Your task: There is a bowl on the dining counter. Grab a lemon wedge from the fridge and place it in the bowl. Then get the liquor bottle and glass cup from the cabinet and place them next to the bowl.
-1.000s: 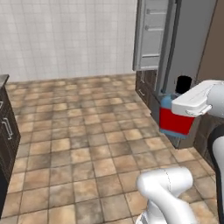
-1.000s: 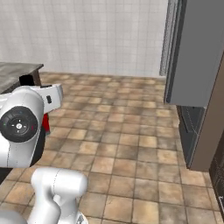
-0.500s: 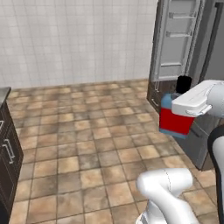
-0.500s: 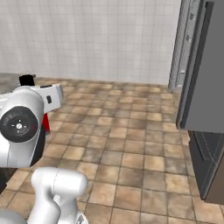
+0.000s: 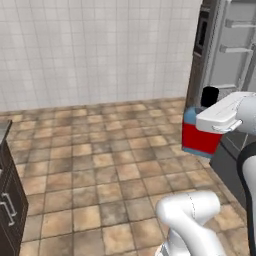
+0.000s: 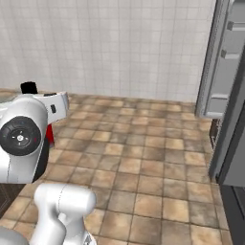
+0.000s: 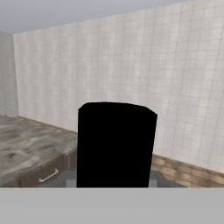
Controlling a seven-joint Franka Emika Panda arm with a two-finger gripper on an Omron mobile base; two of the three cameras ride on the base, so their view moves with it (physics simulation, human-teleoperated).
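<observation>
A: Going left to right — what is showing?
B: Tiled floor, then the gripper (image 5: 212, 131) clamping the liquor bottle (image 5: 200, 131), carrying it in front of the open fridge (image 5: 235, 65).
A: Progress?
B: Bottle is in hand — I judge its placing is remaining; the bowl's state I cannot tell.

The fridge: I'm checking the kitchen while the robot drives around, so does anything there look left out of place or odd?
Yes. The fridge stands with a door swung open, its pale inner shelves exposed, while the arm is away from it. The gripper holds the liquor bottle upright above the tiled floor. Nothing looks spilled or damaged.
</observation>
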